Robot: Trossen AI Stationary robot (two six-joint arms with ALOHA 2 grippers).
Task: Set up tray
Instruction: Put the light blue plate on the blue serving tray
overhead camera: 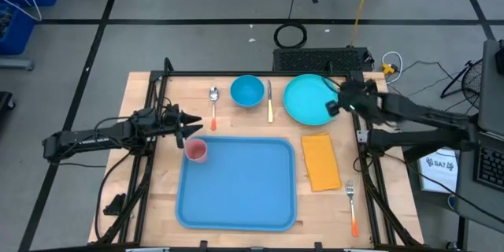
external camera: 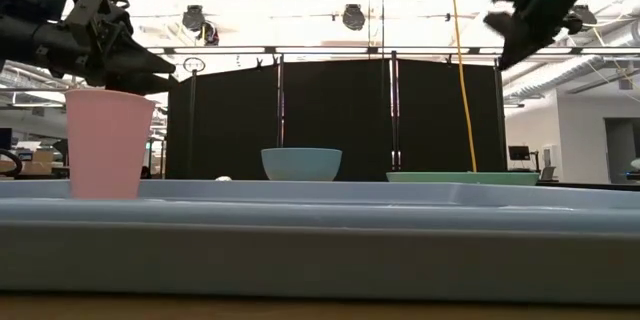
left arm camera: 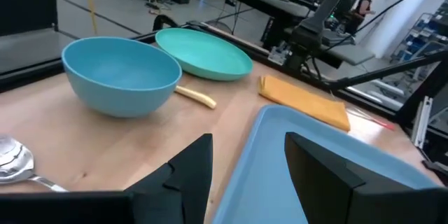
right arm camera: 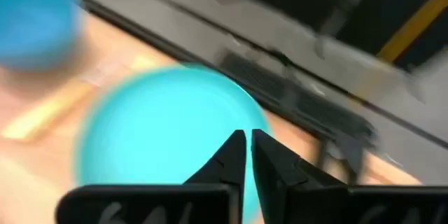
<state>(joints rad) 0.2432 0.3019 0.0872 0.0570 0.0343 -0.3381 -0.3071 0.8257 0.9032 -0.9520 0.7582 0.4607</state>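
Wooden table [overhead camera: 150, 98], tray [overhead camera: 236, 185]; left claw [overhead camera: 191, 123] apart, blurred right claw [right arm camera: 248, 147] nearly together above plate [overhead camera: 309, 98].

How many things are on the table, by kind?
Tray: 1
Cup: 1
Bowl: 1
Plate: 1
Napkin: 1
Spoon: 1
Knife: 1
Fork: 1
Total: 8

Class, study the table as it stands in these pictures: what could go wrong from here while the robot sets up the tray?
1. The pink cup stands at the very corner of the tray, beside the open left tool; a careless move could tip it.
2. The right tool, nearly shut, hovers at the teal plate's edge; a poor grip might slide the plate into the knife lying beside it.
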